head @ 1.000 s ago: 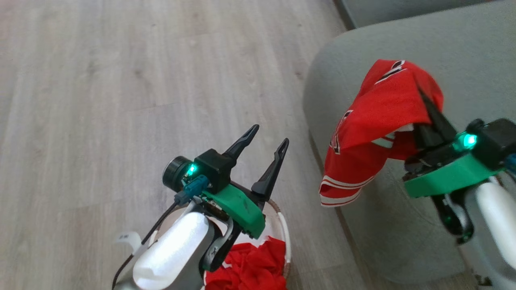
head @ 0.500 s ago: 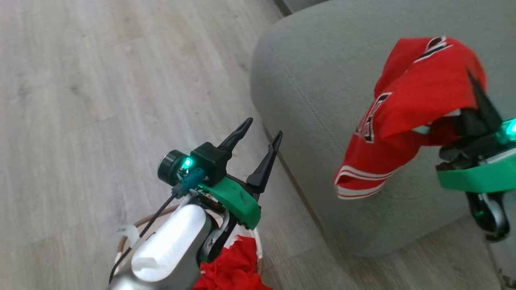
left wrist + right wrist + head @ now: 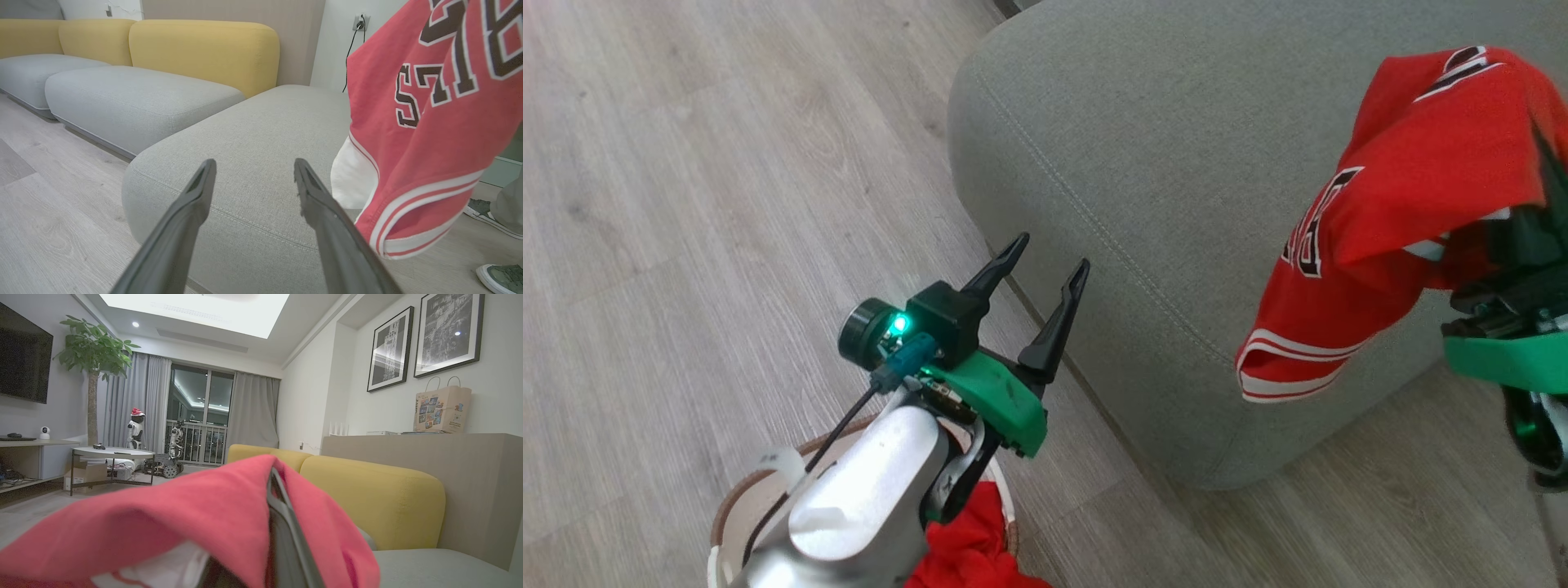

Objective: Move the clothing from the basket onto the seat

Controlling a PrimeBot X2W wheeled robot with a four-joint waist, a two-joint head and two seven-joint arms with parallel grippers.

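Head view: clothing (image 3: 1413, 188) on right gripper (image 3: 1550, 167) (pinched).

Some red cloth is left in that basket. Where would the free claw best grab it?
Probably a raised fold at the top of the crumpled red cloth, coming straight down from above: the basket rim walls its sides. The open left gripper hangs nearest.

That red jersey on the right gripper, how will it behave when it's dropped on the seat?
Probably very floppy: the red jersey drapes over the shut right gripper, striped hem hanging limp. Likely light, since the thin fabric folds freely. On the seat it should slump into a heap.
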